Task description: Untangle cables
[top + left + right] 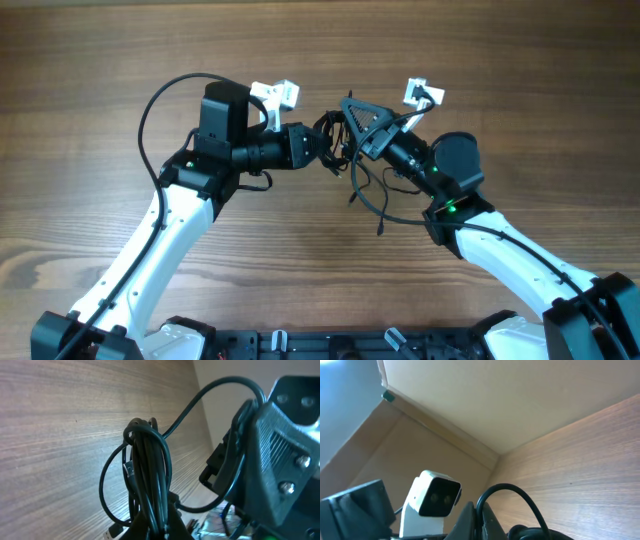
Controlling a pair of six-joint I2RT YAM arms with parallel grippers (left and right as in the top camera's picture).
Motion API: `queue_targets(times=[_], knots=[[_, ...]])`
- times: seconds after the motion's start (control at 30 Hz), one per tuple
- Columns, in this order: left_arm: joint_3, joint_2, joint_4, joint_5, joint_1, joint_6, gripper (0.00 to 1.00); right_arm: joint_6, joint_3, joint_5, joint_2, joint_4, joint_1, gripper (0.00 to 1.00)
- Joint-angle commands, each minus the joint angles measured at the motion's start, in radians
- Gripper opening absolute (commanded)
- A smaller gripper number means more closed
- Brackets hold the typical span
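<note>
The cables (345,150) are thin black cords bunched between my two grippers above the wooden table, with loose strands hanging down to a plug end (381,231). My left gripper (322,148) is shut on the bundle of cables (150,470), which rises from between its fingers (162,527) in the left wrist view. A silver plug (114,532) hangs at the lower left. My right gripper (352,125) is shut on one black cable loop (512,492) that arches up from between its fingers (479,522).
The wooden table (100,80) spreads all round. The left arm's white wrist camera (278,95) and the right arm's (422,95) sit close to the bundle. The right gripper's body (280,460) fills the right of the left wrist view.
</note>
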Motion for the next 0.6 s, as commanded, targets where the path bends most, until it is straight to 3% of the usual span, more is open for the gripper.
queue_targets(times=[0.0,0.13,0.37,0.57], knots=[[0.012,0.004,0.030,0.020,-0.003,-0.093,0.04,-0.063,0.001,-0.041,-0.011,-0.029,0.002,0.05],[0.012,0.004,0.062,0.022,-0.002,-0.143,0.04,-0.198,0.001,-0.022,-0.011,-0.163,0.002,0.04],[0.012,0.004,0.069,0.055,-0.002,-0.143,0.04,-0.215,0.001,0.070,-0.011,-0.230,0.002,0.04],[0.012,0.004,0.179,0.054,-0.003,-0.145,0.04,-0.229,0.001,-0.084,-0.011,-0.304,0.002,0.05]])
